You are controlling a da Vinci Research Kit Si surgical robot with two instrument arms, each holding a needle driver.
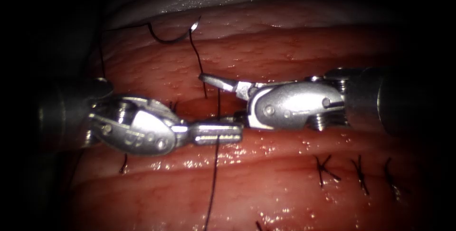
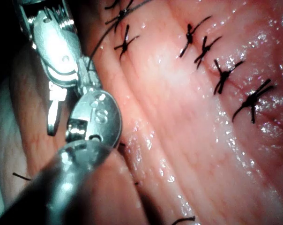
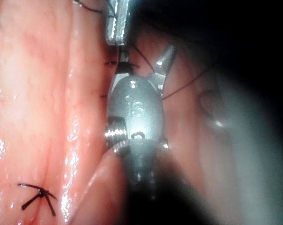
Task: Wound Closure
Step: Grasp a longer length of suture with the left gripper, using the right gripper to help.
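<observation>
Left gripper (image 1: 218, 133): it is being seen coming in from the left, its jaws clenched and lying flat along the cut (image 1: 190, 107); the thread (image 1: 216, 164) is crossing them, and it looks to be gripped there, though this is only a judgement.

Needle (image 1: 166, 38): it is lying free on the tissue (image 1: 285, 197) at the far side, above and to the left of both tools, well apart from them; it is not being held by any tool. Its curve is opening upward, with the bright tip (image 1: 197, 22) at its right end; whether the point is entering the tissue cannot be told.

Thread: it is being seen running from the needle's right end down to the cut, and then past the left gripper toward the near edge.

Right gripper (image 1: 223, 99): it is being seen coming in from the right, its jaws released and spread, with the thread passing between them; the upper jaw is pointing to the left, toward the thread.

Nearer arm: the right arm's tool is judged a little nearer to the needle, whose long axis is lying across, left to right.

Stitches (image 1: 327, 169): finished knots are sitting on the right part of the cut.
</observation>
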